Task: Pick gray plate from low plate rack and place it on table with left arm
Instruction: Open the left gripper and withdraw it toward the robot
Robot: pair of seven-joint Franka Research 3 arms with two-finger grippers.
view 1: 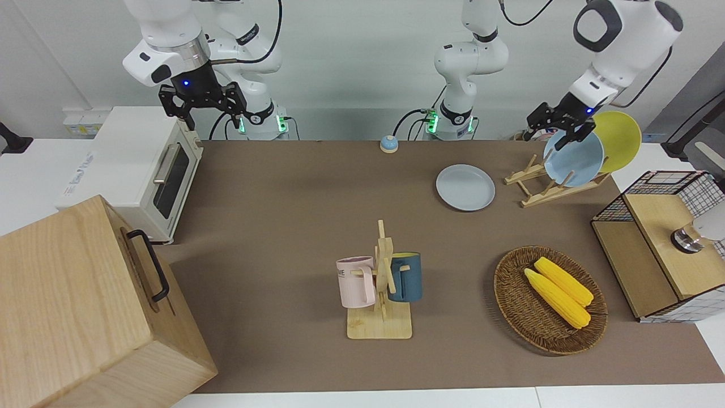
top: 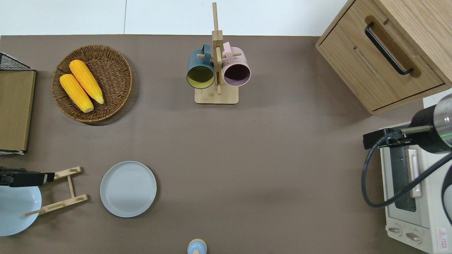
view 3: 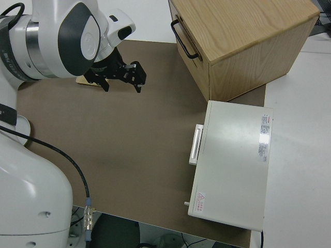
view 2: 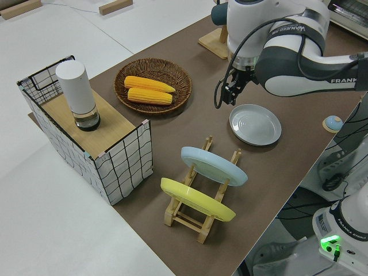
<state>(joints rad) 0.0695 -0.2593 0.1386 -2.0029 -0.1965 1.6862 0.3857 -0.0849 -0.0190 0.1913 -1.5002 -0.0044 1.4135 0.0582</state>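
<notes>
The gray plate (view 1: 465,187) lies flat on the table (view 1: 294,198), beside the low plate rack (view 1: 546,190) and toward the right arm's end from it. It also shows in the overhead view (top: 128,188) and the left side view (view 2: 255,124). My left gripper (view 1: 554,127) is open and empty, raised in the air. In the overhead view it (top: 44,176) is over the rack (top: 60,192), at the edge of the light blue plate (top: 16,208). My right gripper (view 1: 204,110) is open and parked.
A light blue plate (view 1: 575,158) and a yellow plate (view 1: 620,139) lean in the rack. A mug stand (view 1: 382,283) holds two mugs mid-table. A basket of corn (view 1: 549,300), a wire shelf (view 1: 662,243), a toaster oven (view 1: 136,164), a wooden cabinet (view 1: 73,306) and a small bell (view 1: 388,143) stand around.
</notes>
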